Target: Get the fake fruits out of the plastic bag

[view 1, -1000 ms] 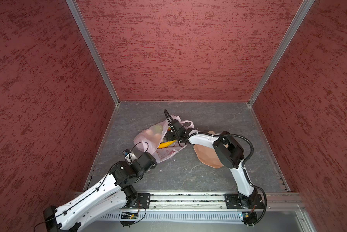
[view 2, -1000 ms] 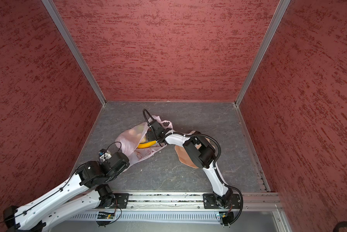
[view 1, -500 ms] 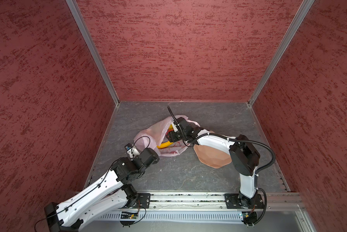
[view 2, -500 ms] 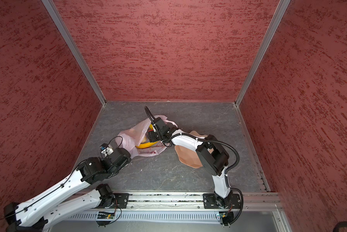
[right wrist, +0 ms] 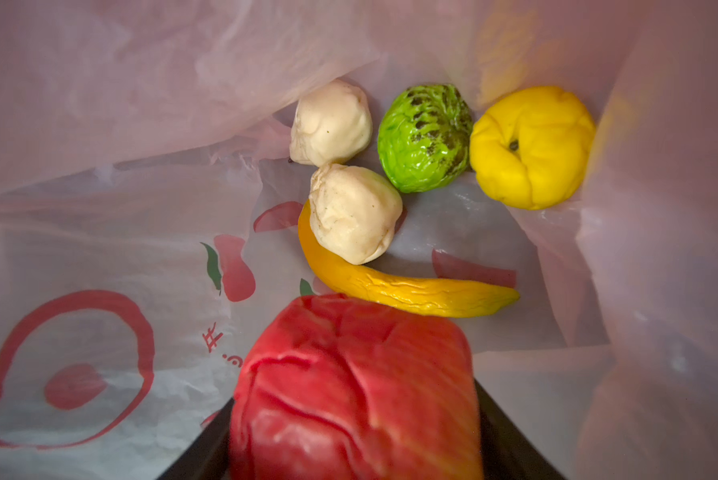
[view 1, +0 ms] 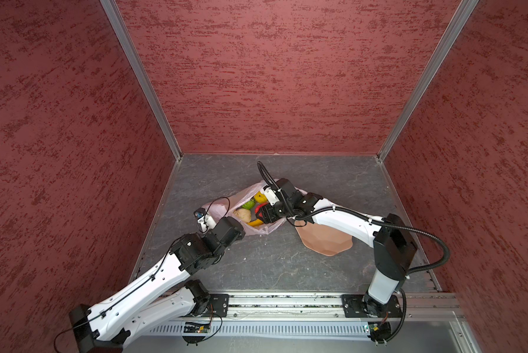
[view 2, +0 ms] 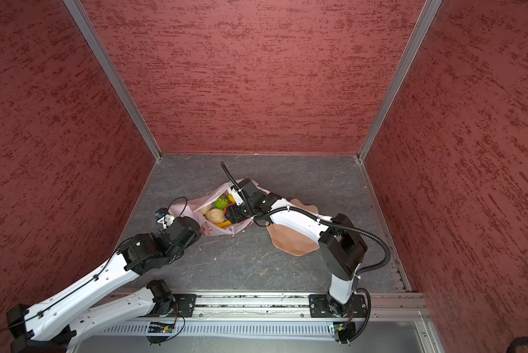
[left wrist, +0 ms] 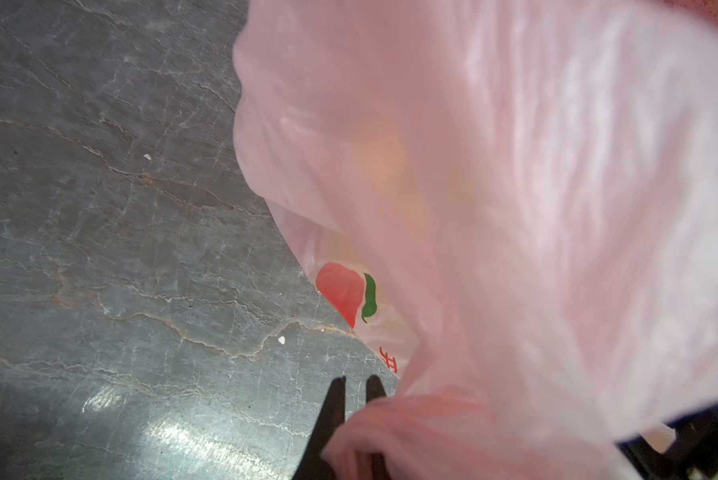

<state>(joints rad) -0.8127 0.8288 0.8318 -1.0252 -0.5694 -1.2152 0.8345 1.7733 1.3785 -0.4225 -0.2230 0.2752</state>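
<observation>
Unpacking a bag (left wrist: pixel 515 208).
Left claw (left wrist: pixel 355 386) pinches bag open; right claw (right wrist: pixel 353 407) grips red fruit (right wrist: pixel 349 353) inside.

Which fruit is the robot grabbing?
The red fruit: the right gripper is shut on it. The banana, green ball, yellow ball and two beige lumps lie loose in the plastic bag.

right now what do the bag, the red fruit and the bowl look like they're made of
The bag: thin plastic film, translucent pink, faintly glossy; it crinkles and colours show through. The red fruit: probably soft foam or rubber, dull sheen; its skin is creased and dented. The bowl: seemingly rigid plastic, matte peach; crisp facets, though ceramic is possible.
</observation>
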